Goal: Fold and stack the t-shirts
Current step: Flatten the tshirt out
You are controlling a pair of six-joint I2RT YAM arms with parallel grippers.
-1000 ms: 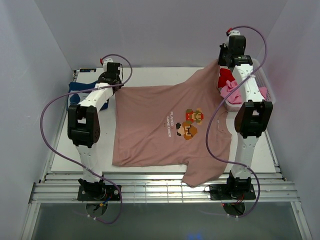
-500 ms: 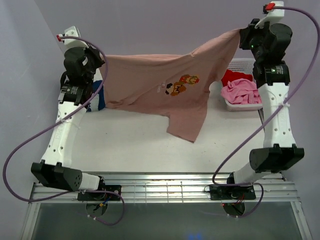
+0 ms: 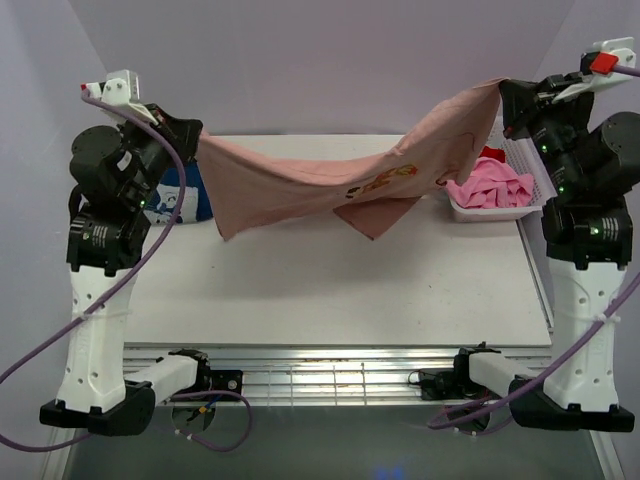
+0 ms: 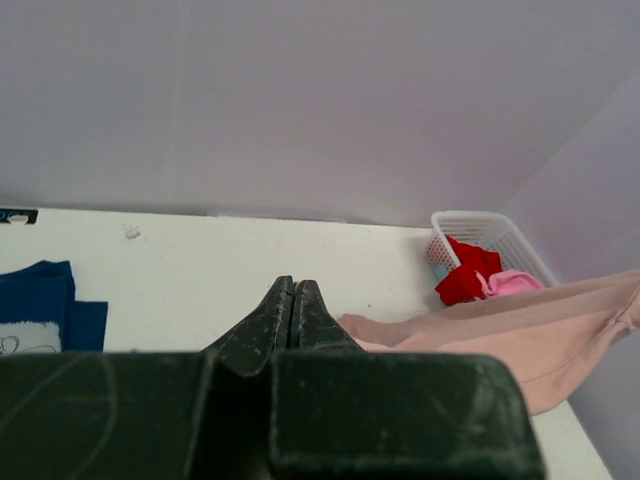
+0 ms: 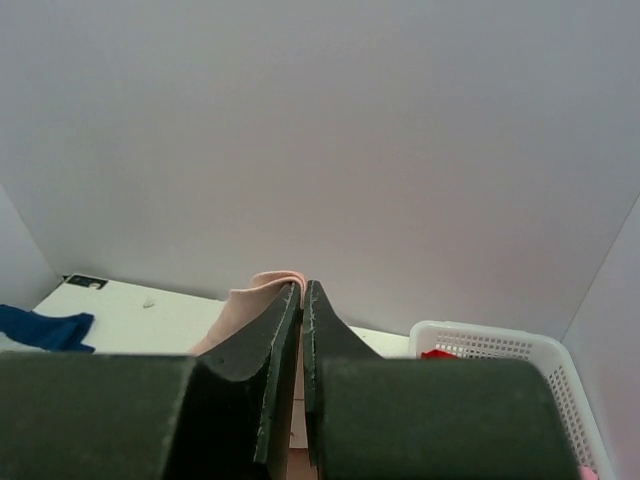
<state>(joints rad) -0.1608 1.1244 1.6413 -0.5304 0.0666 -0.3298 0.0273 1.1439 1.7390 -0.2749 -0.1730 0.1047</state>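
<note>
The dusty pink-tan t-shirt (image 3: 330,175) hangs stretched in the air between both grippers, sagging in the middle above the table, its print partly showing. My left gripper (image 3: 196,135) is shut on its left corner; in the left wrist view the jaws (image 4: 292,285) are closed and the shirt (image 4: 500,325) trails to the right. My right gripper (image 3: 507,92) is shut on its right corner; in the right wrist view (image 5: 301,290) cloth (image 5: 255,295) bunches at the closed tips. A navy t-shirt (image 3: 185,195) lies at the table's back left. Red (image 4: 465,280) and bright pink (image 3: 490,185) t-shirts sit in a basket.
A white mesh basket (image 3: 530,170) stands at the table's right edge, also in the left wrist view (image 4: 490,232) and right wrist view (image 5: 500,345). The white table (image 3: 330,290) lies under the shirt. Purple walls close in the back and sides.
Both arms have lifted the pink-tan shirt off the table, raised it high and pulled it apart. It went from lying flat to hanging stretched in the air.
</note>
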